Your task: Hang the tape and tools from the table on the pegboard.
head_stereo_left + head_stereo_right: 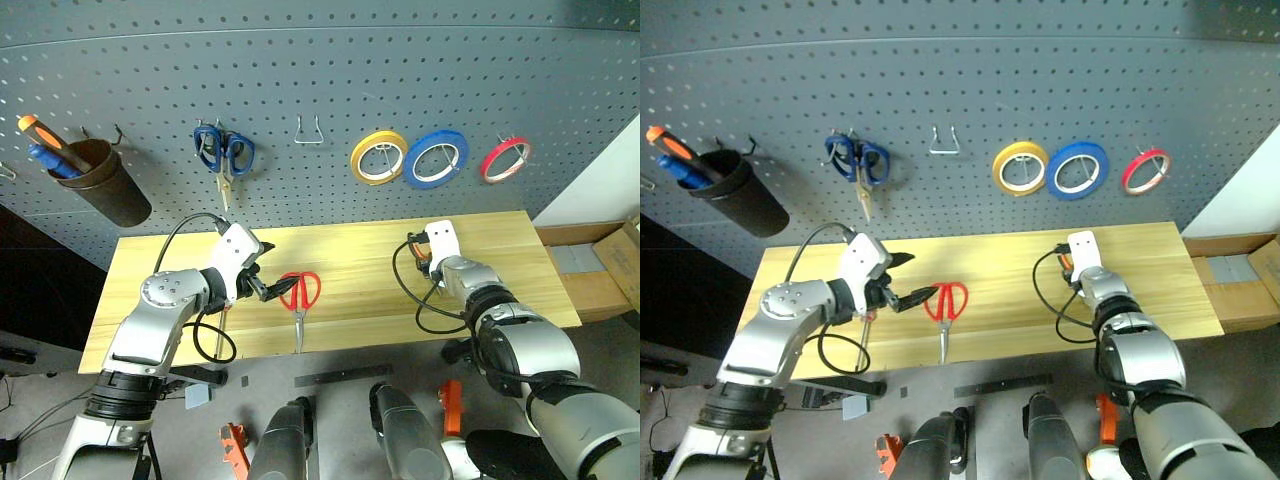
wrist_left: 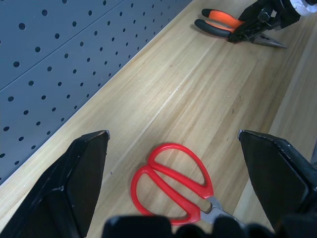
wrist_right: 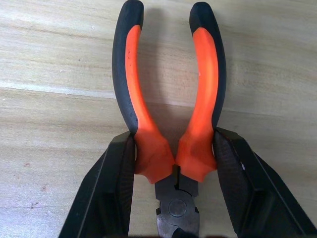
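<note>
On the table point(image 1: 350, 245), toward its right end near the back edge, we find the pliers point(image 3: 168, 114), orange-and-black handles splayed, nose pointing toward the front edge; our right gripper point(image 3: 174, 163) is clamped on both handles. Mid-table near the front edge: red scissors point(image 2: 171, 181), blades in full view, between our left gripper's point(image 2: 173, 168) wide-apart fingers.

Red-handled scissors point(image 1: 300, 293) are seen lying on the table point(image 1: 350, 250), just beside the spread-fingered left gripper point(image 1: 268, 287). Red tape point(image 1: 504, 159) is hung on the pegboard point(image 1: 330, 80).
</note>
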